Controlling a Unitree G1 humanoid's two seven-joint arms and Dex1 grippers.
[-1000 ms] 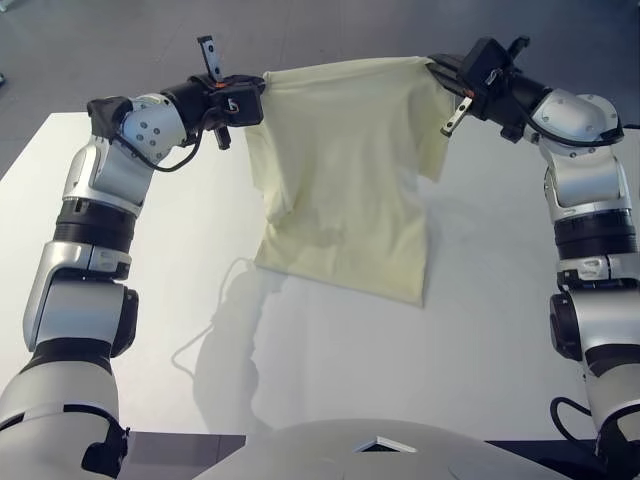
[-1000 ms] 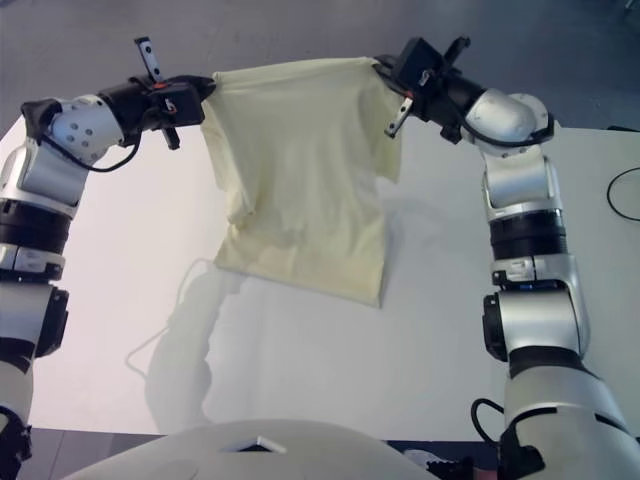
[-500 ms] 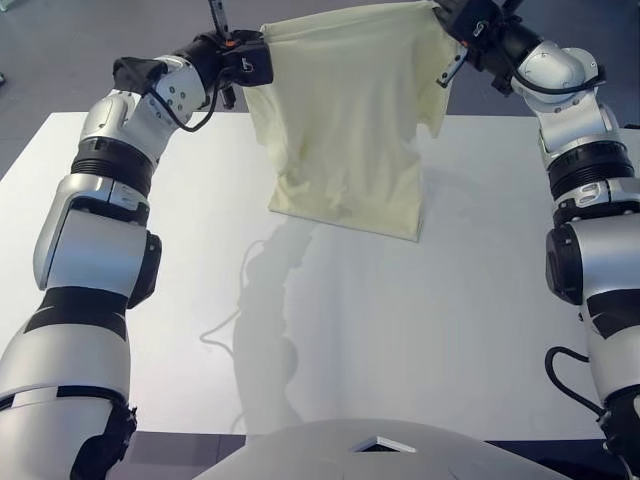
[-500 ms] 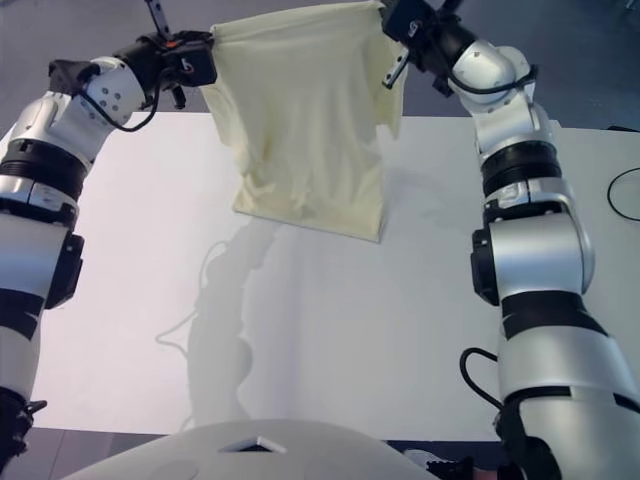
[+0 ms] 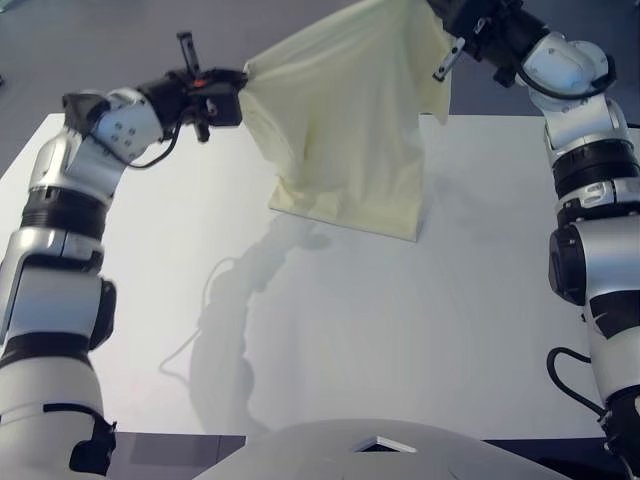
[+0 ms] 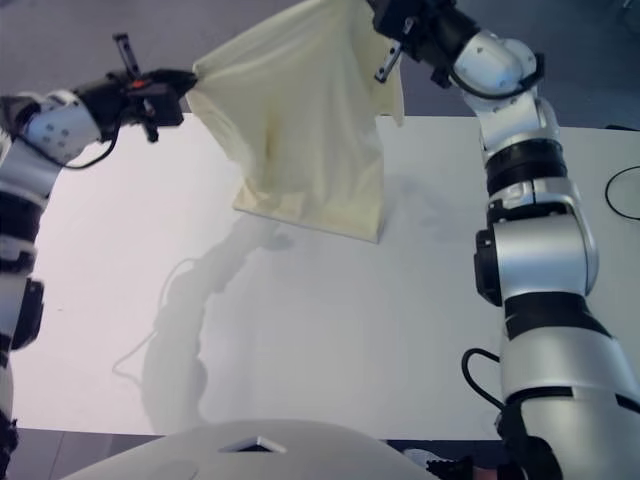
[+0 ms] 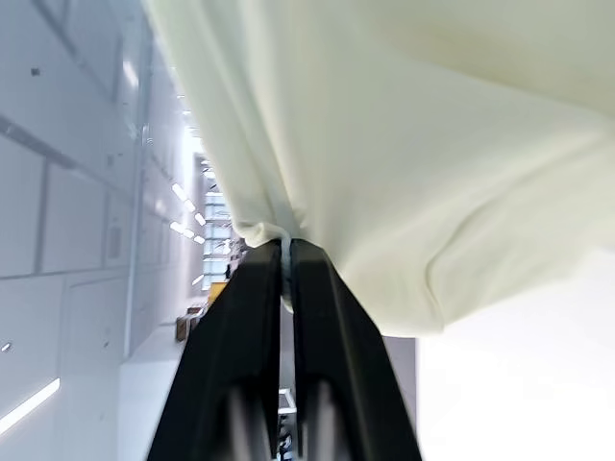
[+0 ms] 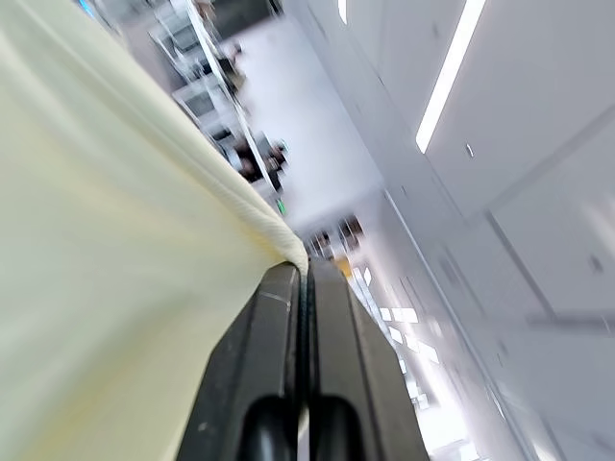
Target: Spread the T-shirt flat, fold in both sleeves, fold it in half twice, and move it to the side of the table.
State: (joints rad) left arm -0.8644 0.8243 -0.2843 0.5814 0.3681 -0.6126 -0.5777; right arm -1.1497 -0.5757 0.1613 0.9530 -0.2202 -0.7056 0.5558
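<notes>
1. We've got the pale yellow cotton T-shirt [image 5: 350, 110] up in the air. It's strung between the two arms over the far half of the flat white table [image 5: 400, 340].
2. The left gripper [image 5: 240, 90] is clamped on one top corner of the shirt. In the left wrist view its two black fingers [image 7: 252, 327] are pressed together, with a small bunch of fabric pinched at the tips.
3. The right gripper [image 5: 435, 12] has the other top corner. From the right wrist view we can see its black fingers [image 8: 274, 346] squeezed tight on the stitched edge of the cloth.
4. The right gripper sits clearly higher than the left one, so the shirt's top edge slopes down toward the robot's left.
5. The fabric hangs like a curtain between them. Folds gather on the left-gripper side, and a sleeve flap dangles just below the right gripper.
6. Only the bottom hem touches the table. It lies a bit rumpled around the far middle, and the rest of the shirt is off the surface.
7. Other stuff: a thin black cable loop [image 6: 625, 195] lies by the table's right edge, well apart from the shirt. There's grey floor [image 5: 100, 40] beyond the far side of the table.
</notes>
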